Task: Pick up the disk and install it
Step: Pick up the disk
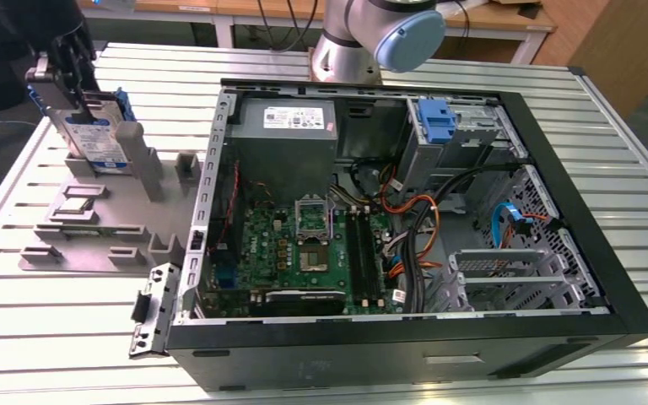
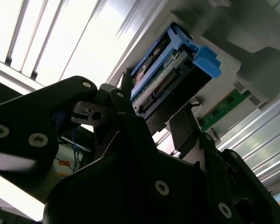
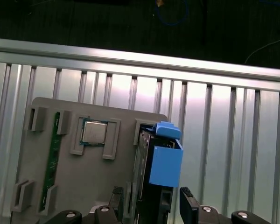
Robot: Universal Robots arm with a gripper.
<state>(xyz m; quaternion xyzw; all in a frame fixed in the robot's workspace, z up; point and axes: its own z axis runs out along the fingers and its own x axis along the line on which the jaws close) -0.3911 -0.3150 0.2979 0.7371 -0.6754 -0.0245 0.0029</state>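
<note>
Gripper (image 3: 151,204), first wrist view: fingers (image 3: 190,208) spread, straddling the disk (image 3: 165,165) without clamping it. The disk, a silver drive in a blue carrier, stands on edge in the grey fixture (image 3: 102,182) on the slatted table (image 3: 233,140). Its lower end is hidden in the slot, and the finger bases are cut off.
</note>
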